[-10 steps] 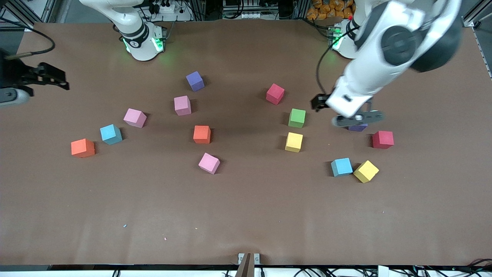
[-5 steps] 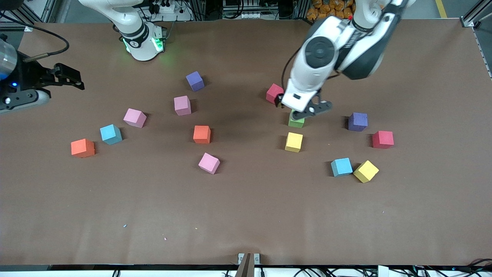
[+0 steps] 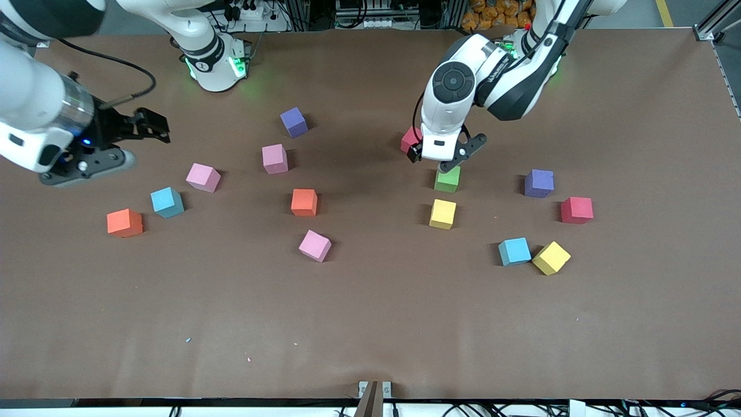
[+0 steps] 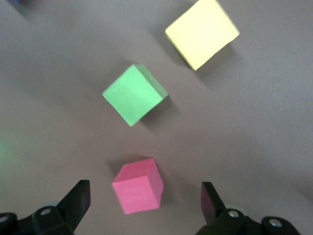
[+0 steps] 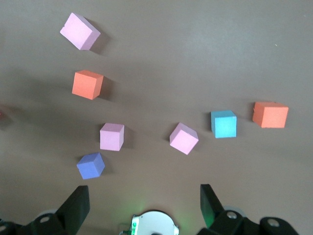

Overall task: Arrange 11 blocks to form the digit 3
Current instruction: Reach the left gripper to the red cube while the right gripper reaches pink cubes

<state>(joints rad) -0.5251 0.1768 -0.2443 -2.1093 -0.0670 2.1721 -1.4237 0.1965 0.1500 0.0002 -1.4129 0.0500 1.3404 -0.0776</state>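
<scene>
Here matte foam blocks [image 3: 304,202] lie scattered in mixed colours, while both arms' fingers [image 4: 78,198] stand spread, empty.

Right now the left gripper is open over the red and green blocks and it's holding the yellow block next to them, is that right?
Not quite. The left gripper is open over the red block and green block, but it holds nothing. The left wrist view shows the yellow block lying on the table, apart from the fingers.

blocks [image 3: 304,202] scattered apart on table [image 3: 370,324], none stacked
</scene>
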